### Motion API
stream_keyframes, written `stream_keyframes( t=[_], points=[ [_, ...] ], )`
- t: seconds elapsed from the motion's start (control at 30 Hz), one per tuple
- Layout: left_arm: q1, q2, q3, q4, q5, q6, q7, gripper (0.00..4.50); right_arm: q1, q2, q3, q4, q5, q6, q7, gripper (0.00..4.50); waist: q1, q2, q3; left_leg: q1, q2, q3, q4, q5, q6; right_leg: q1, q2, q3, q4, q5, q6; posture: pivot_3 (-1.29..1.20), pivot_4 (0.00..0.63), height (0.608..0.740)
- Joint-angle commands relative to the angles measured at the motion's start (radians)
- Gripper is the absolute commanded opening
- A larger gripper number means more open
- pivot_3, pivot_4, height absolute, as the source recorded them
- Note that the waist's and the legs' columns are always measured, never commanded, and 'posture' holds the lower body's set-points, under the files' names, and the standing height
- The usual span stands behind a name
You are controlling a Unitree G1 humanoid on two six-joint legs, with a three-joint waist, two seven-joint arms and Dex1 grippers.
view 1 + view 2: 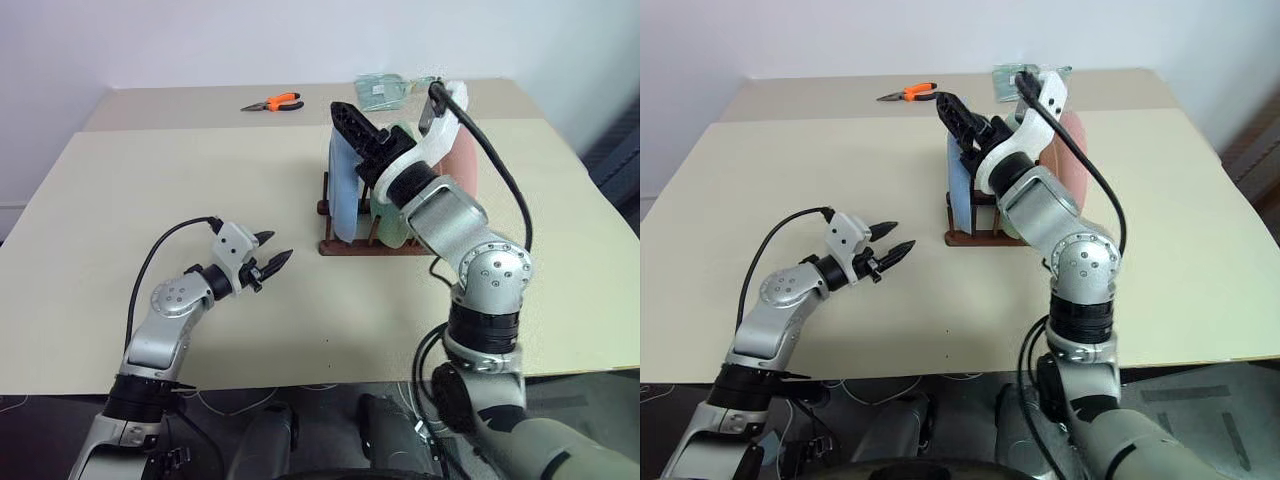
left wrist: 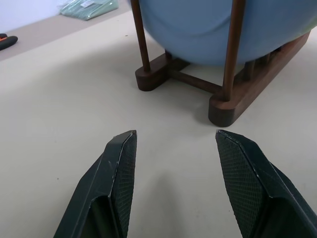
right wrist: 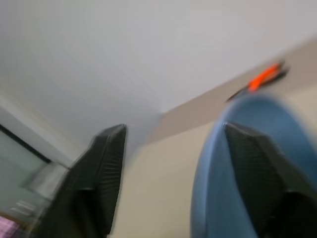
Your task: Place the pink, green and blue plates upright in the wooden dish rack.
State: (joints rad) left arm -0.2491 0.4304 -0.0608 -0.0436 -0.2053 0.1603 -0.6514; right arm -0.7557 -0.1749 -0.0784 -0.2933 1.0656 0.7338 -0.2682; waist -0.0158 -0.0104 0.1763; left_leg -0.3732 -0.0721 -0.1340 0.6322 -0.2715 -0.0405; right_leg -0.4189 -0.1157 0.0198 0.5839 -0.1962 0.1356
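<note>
Beige worktop [image 1: 150, 180] carries the wooden dish rack [image 1: 372, 246], where blue plate [image 1: 342, 185], green plate [image 1: 392, 228] and pink plate [image 1: 461, 160] stand upright between pegs. Right pincer [image 1: 352, 118], spread, sits over the blue plate. Left pincer [image 1: 272, 253], spread and empty, hovers aside.

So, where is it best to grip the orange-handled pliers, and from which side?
A judgement: grip the orange-handled pliers across both handles, near the middle, coming from above. They lie flat on the far table, handles close together, so open fingers could straddle them; the dark jaws end is thinner.
</note>
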Motion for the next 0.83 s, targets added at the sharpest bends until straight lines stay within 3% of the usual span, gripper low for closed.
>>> stream_keyframes(
  t=[0.03,0.13,0.27,0.4,0.57,0.83],
  points=[
    [-0.007,0.001,0.011,-0.038,0.006,-0.02,0.004,2.6,-0.04,-0.127,-0.02,-0.101,-0.067,-0.043,0.203,2.98,0.001,0.0,0.0,0.0,0.0,0.0,0.0,0.0,0.0,0.0,0.0,0.0,0.0,0.0,0.0,0.0,0.15,0.74],
    [0.0,0.004,0.021,-0.033,0.008,-0.017,0.015,2.6,0.018,-0.286,-0.142,-0.147,-0.029,-0.052,0.377,2.98,0.005,-0.001,0.0,0.0,0.0,0.0,-0.001,0.0,0.0,0.001,0.0,-0.001,-0.001,0.0,0.0,0.0,0.15,0.74],
    [0.017,0.028,0.064,0.015,0.019,-0.045,0.034,2.6,0.347,-0.584,-0.427,-0.16,-0.034,-0.027,0.685,2.98,0.025,-0.004,-0.002,0.001,0.0,-0.001,0.001,-0.002,0.003,0.007,-0.001,-0.002,-0.007,-0.001,0.002,0.0,0.15,0.74],
    [0.022,0.06,0.105,0.068,0.039,-0.073,0.054,2.6,0.658,-0.687,-0.556,-0.095,-0.144,-0.057,0.843,2.98,0.024,-0.002,-0.002,0.002,0.0,0.002,0.001,-0.002,0.004,0.007,-0.002,0.0,-0.006,-0.003,0.002,0.0,0.15,0.74],
    [0.03,0.09,0.13,0.095,0.045,-0.097,0.054,2.6,0.853,-0.688,-0.446,-0.03,-0.386,-0.203,0.942,2.98,0.013,-0.002,-0.002,0.004,0.002,0.005,0.001,-0.002,0.003,0.008,-0.002,0.001,-0.005,-0.005,0.001,0.0,0.15,0.74],
    [0.083,0.075,0.134,0.014,0.025,-0.06,0.061,2.6,0.789,-0.612,-0.269,0.161,-0.602,-0.374,0.951,2.98,0.006,-0.002,-0.002,0.003,0.001,0.005,0.002,-0.002,0.003,0.007,-0.003,0.001,-0.006,-0.002,0.002,0.0,0.15,0.74]
  ],
)
